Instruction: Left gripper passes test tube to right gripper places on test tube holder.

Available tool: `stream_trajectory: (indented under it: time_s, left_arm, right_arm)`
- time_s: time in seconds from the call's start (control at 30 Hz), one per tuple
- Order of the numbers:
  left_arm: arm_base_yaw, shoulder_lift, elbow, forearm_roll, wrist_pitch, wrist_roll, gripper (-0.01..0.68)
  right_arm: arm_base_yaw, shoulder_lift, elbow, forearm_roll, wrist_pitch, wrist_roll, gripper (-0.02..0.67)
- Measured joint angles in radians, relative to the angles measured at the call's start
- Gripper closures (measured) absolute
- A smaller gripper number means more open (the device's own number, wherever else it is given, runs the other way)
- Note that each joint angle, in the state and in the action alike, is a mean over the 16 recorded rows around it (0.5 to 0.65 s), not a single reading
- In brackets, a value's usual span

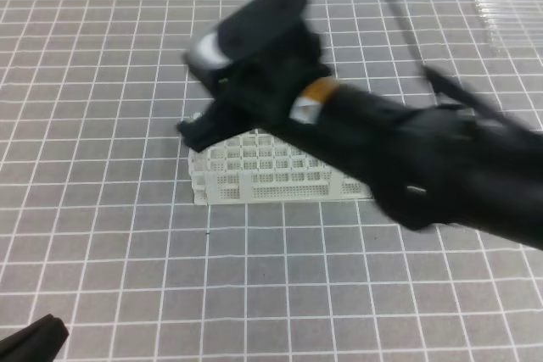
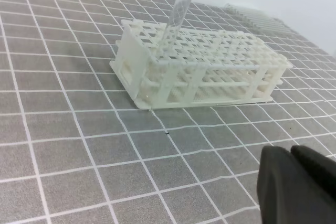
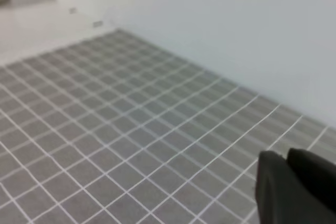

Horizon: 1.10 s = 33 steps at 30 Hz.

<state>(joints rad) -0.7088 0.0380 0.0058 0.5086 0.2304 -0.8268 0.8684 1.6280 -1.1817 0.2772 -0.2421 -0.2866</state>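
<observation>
The white test tube holder [image 1: 263, 171] stands mid-mat, also seen in the left wrist view [image 2: 210, 72]. A clear test tube [image 2: 178, 17] stands in a hole near its left end, leaning right, free of any gripper. In the exterior view the blurred right arm hides the tube. The right gripper [image 1: 193, 129] hangs over the holder's left end. In its own view its fingers [image 3: 286, 156] lie together, with nothing between them and only mat and wall beyond. The left gripper [image 2: 290, 150] is shut and empty, low at the front left corner [image 1: 34, 336], well short of the holder.
Several spare glass tubes [image 1: 509, 10] lie at the back right of the grey gridded mat [image 1: 127, 235], also in the left wrist view [image 2: 257, 17]. The thick black right arm [image 1: 424, 167] slants across the right half of the scene.
</observation>
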Motion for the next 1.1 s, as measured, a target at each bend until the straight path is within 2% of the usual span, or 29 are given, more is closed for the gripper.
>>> stream_trajectory:
  time_s: [0.13,0.27,0.7,0.97,1.1]
  left_arm:
    - [0.0,0.001,0.002,0.0,-0.001,0.0,0.673]
    - [0.0,0.001,0.002,0.0,-0.001,0.0,0.673]
    - [0.0,0.0,-0.001,0.0,0.005,0.0,0.673]
    - [0.0,-0.001,-0.001,0.0,0.013,0.0,0.674]
    - [0.0,0.0,0.001,0.0,0.019,0.0,0.674]
  right_arm:
    - [0.0,-0.167,0.112,0.001,0.027,-0.017,0.62]
    - [0.001,-0.352,0.256,0.003,0.026,-0.018,0.654]
    - [-0.001,-0.905,0.677,0.008,0.117,-0.015,0.662]
    - [-0.004,-1.048,0.799,0.016,0.141,-0.015,0.662]
    - [-0.043,-1.073,0.849,0.028,0.112,-0.015,0.662]
